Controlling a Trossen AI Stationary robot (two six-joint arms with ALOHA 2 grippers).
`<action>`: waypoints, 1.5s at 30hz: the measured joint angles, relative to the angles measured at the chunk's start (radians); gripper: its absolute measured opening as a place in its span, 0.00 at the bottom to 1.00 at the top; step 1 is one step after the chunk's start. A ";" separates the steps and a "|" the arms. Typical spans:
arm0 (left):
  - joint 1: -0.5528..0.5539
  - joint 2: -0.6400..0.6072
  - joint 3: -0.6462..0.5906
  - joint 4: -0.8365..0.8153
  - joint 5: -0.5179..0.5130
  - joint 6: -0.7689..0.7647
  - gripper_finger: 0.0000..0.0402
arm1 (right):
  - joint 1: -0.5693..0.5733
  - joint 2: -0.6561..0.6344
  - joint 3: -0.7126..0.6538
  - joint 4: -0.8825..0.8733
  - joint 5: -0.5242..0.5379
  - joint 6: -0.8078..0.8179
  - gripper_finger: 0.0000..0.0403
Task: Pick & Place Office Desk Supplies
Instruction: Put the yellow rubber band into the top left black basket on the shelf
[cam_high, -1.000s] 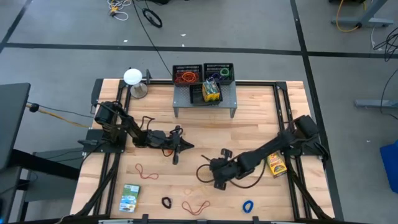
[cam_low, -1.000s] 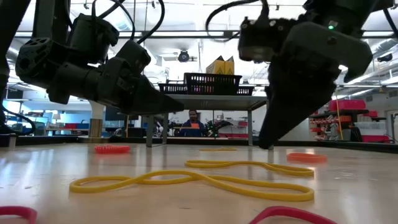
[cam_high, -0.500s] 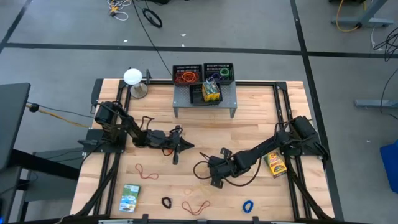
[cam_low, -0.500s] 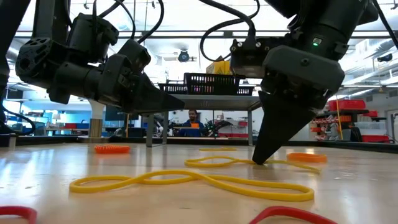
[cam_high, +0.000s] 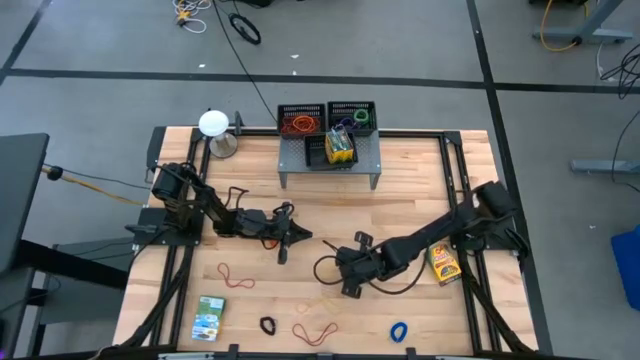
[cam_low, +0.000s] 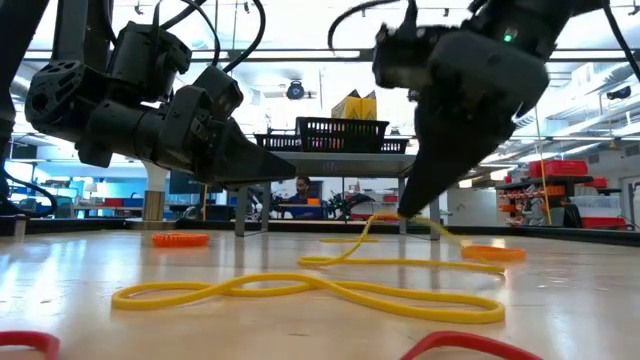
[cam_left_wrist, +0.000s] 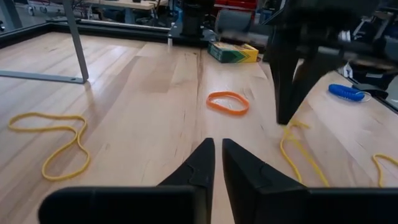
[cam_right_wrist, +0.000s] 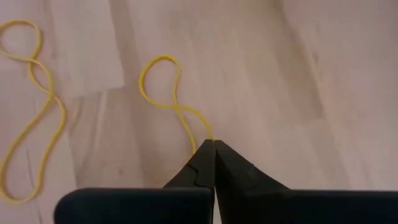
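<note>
Right gripper (cam_low: 408, 205) risen, clenched on yellow band (cam_low: 420, 265), left gripper (cam_left_wrist: 215, 158) slightly parted, wooden table (cam_high: 410, 200).

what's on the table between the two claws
Bare wood, as the high view shows: nothing lies between the left claw and the right claw, which is shut on a yellow rubber band.

Two black jointed arms, looping cables, tapered fingers (cam_right_wrist: 233, 174).
</note>
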 joint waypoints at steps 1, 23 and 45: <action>0.000 0.000 0.000 0.000 0.000 0.000 0.11 | 0.001 -0.012 0.000 -0.010 0.012 -0.007 0.01; 0.074 0.000 0.112 0.096 0.185 -0.080 0.57 | -0.087 -0.192 0.000 -0.031 0.285 -0.215 0.00; 0.067 0.000 0.270 -0.142 0.182 0.077 0.27 | -0.111 -0.193 0.001 0.259 0.311 -0.375 0.00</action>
